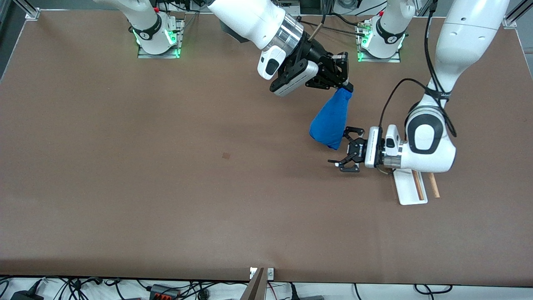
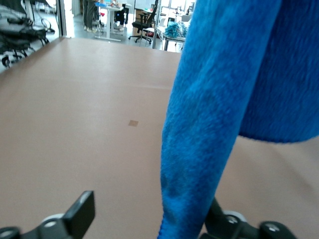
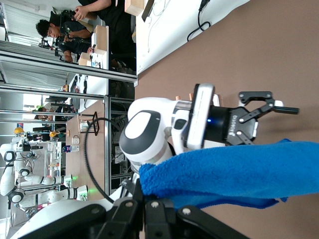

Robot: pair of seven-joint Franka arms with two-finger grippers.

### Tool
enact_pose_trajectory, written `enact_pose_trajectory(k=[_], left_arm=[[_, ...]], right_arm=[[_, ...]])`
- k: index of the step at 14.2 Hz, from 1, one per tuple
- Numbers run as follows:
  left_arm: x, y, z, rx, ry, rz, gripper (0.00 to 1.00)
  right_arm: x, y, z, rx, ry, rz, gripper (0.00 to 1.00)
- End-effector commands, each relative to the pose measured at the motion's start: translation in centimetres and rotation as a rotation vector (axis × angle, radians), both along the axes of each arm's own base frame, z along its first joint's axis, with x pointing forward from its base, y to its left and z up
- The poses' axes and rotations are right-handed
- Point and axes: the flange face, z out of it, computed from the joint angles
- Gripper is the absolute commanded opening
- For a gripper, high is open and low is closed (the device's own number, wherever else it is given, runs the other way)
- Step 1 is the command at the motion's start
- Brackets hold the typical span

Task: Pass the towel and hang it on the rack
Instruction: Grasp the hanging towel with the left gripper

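My right gripper (image 1: pixel 344 84) is shut on the top end of the bright blue towel (image 1: pixel 331 121) and holds it hanging in the air over the table. In the right wrist view the towel (image 3: pixel 239 169) runs out from my shut right gripper (image 3: pixel 149 199). My left gripper (image 1: pixel 344 148) is open, level with the towel's lower end. In the left wrist view the towel (image 2: pixel 209 124) hangs between the open fingers (image 2: pixel 79 214), close to one of them. The left gripper (image 3: pixel 264 114) also shows open in the right wrist view. The rack (image 1: pixel 406 189), white tray with two wooden rods, lies partly hidden under my left arm.
The brown table (image 1: pixel 166 187) has a small darker patch (image 1: pixel 226 155) near its middle. Cables and a power strip (image 1: pixel 164 291) lie along the table's front edge. Both arm bases stand on plates at the table's robot edge.
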Motion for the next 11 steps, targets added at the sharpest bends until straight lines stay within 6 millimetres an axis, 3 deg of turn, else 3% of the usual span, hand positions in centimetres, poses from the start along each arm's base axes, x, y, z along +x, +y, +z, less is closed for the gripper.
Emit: enact_pose_trajectory(k=[1, 3, 6, 8, 11], left_arm=[[0.5, -0.1, -0.2, -0.047, -0.099, -0.005, 0.47], [1.2, -0.4, -0.1, -0.055, -0.119, -0.016, 0.22], [1.6, -0.8, 0.1, -0.070, -0.123, 0.019, 0.09], [2.0, -0.4, 0.4, -0.053, -0.157, 0.043, 0.08], [2.3, -1.4, 1.0, -0.037, -0.198, 0.033, 0.01]], right_arm=[[0.1, 0.3, 0.3, 0.005, -0.017, 0.004, 0.00], [0.0, 0.4, 0.2, 0.004, -0.015, 0.005, 0.00], [0.1, 0.3, 0.2, 0.003, -0.016, 0.004, 0.00], [0.2, 0.3, 0.1, 0.002, -0.015, 0.002, 0.00], [0.2, 0.3, 0.1, 0.000, -0.018, 0.006, 0.00]])
